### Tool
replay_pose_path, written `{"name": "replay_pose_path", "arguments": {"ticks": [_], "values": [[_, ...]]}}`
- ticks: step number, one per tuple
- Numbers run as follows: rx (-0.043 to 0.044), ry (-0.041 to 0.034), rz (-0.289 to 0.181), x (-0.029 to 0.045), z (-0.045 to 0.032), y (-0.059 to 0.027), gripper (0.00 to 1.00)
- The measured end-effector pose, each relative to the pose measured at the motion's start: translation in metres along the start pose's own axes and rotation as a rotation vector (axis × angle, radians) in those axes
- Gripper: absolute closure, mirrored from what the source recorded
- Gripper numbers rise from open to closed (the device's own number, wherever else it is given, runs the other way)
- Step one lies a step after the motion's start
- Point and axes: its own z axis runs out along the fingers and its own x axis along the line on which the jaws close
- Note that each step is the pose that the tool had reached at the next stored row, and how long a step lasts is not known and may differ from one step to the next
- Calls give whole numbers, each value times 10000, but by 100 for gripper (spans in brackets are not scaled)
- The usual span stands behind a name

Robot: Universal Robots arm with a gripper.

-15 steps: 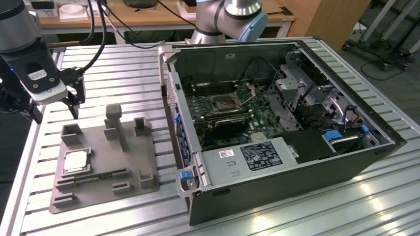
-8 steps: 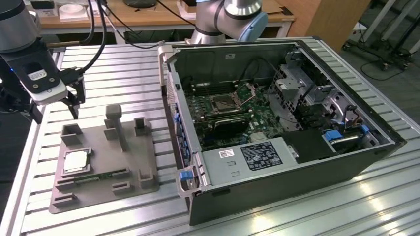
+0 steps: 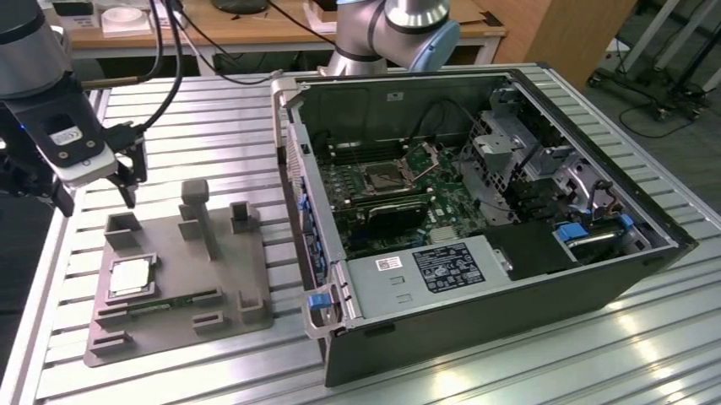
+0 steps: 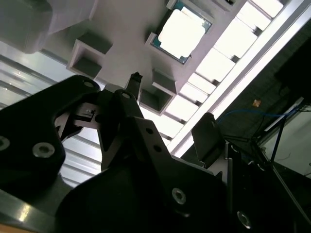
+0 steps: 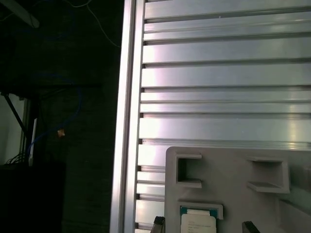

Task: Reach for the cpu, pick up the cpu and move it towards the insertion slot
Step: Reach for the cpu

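The gripper [image 3: 94, 192] hangs over the far corner of the grey tray [image 3: 164, 240] at the exterior view's left, above the edge of the slatted aluminium table [image 3: 203, 135]. Its two dark fingers are spread wide with nothing between them, and they touch neither tray nor table. In the second wrist view one fingertip [image 4: 133, 85] points down towards the tray [image 4: 121, 19].

The cpu [image 3: 130, 277] lies flat in a square recess on the tray's left side, nearer the camera than the gripper and apart from it. Its silvery top faces up. In the second wrist view the cpu [image 4: 182, 31] sits framed by the recess's raised corners. In the first wrist view it [image 5: 198, 223] lies between the two fingertips [image 5: 158, 223], lower than them. Just near of the cpu, a long thin green memory stick [image 3: 169, 302] rests in a narrow slot of the same tray. The tray's other square pockets and upright posts carry nothing.

Well to the exterior view's right, the open computer case [image 3: 474, 329] lies on its side with the green motherboard [image 3: 451, 219] inside. The insertion slot [image 3: 389, 179] is on the board's far-left part, a dark square in a shiny metal frame. Its hinged plate seems to be tipped up on the far side, though that is hard to make out.
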Motion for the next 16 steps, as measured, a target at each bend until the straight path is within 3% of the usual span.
{"name": "replay_pose_path", "arguments": {"ticks": [10,16], "values": [[-70,-3,0,4,146,-255,31],[-71,6,1,5,251,-312,31]]}}
